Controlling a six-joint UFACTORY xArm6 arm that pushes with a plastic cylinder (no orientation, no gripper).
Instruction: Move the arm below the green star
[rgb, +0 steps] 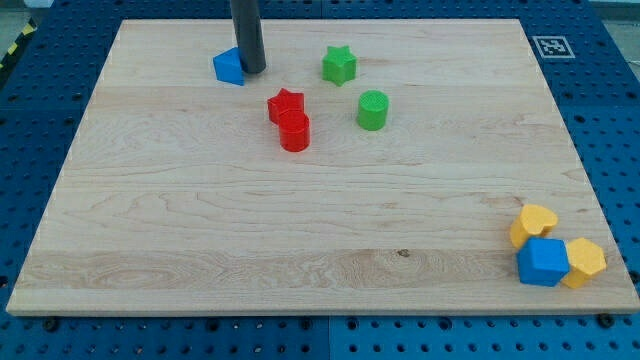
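The wooden surface sits on a blue perforated bench. The dark rod comes down from the view's top, and its tip rests on the board at the upper left, touching the right side of a small blue block — shape not clear, partly angular. There are no fingers on this arm, so no grasp state applies; the rod simply stands against the blue block. The green star lies to the view's right of the tip, at about the same height in the view and apart from it. Below and right of the star is a green cylinder. Between tip and cylinder, lower in the view, a red star and a red cylinder touch each other. At the lower right corner a cluster — a yellow heart-like block, a blue cube and a yellow hexagonal block — sits packed together. A fiducial marker is printed beside the board's upper right corner.
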